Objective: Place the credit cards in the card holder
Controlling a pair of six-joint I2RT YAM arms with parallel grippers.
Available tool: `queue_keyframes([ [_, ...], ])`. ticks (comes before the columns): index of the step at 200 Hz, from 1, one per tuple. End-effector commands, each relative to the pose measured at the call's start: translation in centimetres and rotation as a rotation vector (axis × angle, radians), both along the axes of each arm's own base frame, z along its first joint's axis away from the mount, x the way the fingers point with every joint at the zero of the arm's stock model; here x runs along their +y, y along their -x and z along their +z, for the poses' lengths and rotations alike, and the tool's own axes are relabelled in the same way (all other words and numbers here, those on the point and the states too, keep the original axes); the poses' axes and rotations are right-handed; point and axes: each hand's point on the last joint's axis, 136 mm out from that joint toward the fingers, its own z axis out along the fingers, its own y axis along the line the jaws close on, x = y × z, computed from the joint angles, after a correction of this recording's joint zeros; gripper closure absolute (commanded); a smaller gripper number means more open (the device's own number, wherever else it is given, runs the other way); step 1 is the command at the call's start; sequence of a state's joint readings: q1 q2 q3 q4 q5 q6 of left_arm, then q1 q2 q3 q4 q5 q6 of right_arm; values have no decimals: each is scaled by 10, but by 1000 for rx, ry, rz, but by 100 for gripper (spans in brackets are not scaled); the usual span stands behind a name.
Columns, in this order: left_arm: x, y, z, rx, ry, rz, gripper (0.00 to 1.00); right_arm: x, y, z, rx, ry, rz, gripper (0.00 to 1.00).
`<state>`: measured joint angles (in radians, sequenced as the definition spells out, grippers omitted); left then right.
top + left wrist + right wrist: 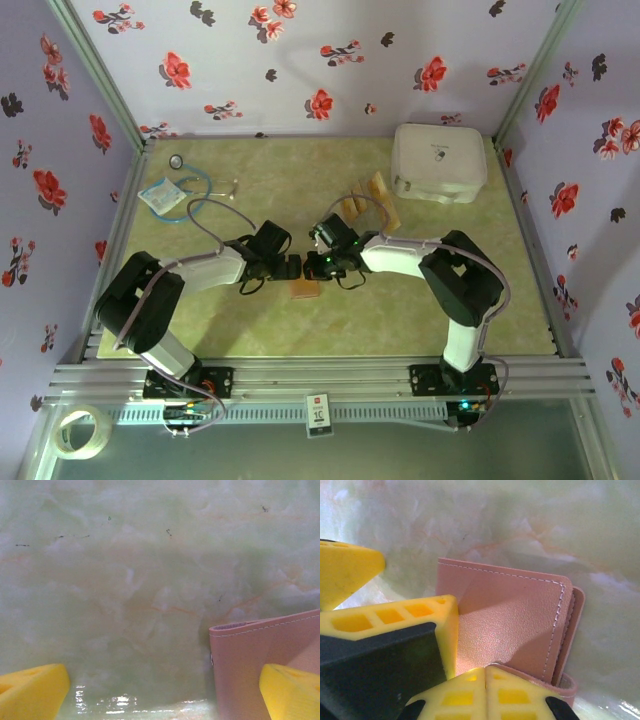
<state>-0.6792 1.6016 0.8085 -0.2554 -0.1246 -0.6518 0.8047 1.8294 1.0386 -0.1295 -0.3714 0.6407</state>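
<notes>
The reddish-brown card holder (305,289) lies flat on the green marbled table between both arms. My left gripper (290,268) stands open; in the left wrist view its yellow fingertips (31,692) are far apart, and the right one overlaps the card holder (245,660). My right gripper (485,672) is shut, its tips pressed together at the near flap of the card holder (510,615), with no leather seen between them. The left gripper's fingers (395,615) sit at the holder's left side. Tan wooden pieces (352,206) lie behind the grippers.
A large white zippered case (438,162) stands at the back right. A stethoscope (192,188) and a small packet (163,197) lie at the back left. Flowered walls enclose the table. A tape roll (80,432) rests below the front rail.
</notes>
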Motion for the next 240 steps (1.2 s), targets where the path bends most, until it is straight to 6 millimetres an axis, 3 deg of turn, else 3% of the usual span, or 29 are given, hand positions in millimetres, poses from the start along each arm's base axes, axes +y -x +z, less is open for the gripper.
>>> queue_keyframes([
  [1,26,19,-26,81,-109,28,0,-8,7,-17,43,33,-18,100],
  [42,25,19,-27,82,-108,29,0,-7,7,-18,50,24,-23,100],
  [99,26,20,-27,84,-109,29,0,-1,-3,15,-8,-27,-34,100],
  [130,26,20,-28,84,-109,28,0,3,-6,22,-14,-42,-33,100],
  [240,25,20,-28,84,-106,26,0,-1,3,-20,56,-2,-39,100],
])
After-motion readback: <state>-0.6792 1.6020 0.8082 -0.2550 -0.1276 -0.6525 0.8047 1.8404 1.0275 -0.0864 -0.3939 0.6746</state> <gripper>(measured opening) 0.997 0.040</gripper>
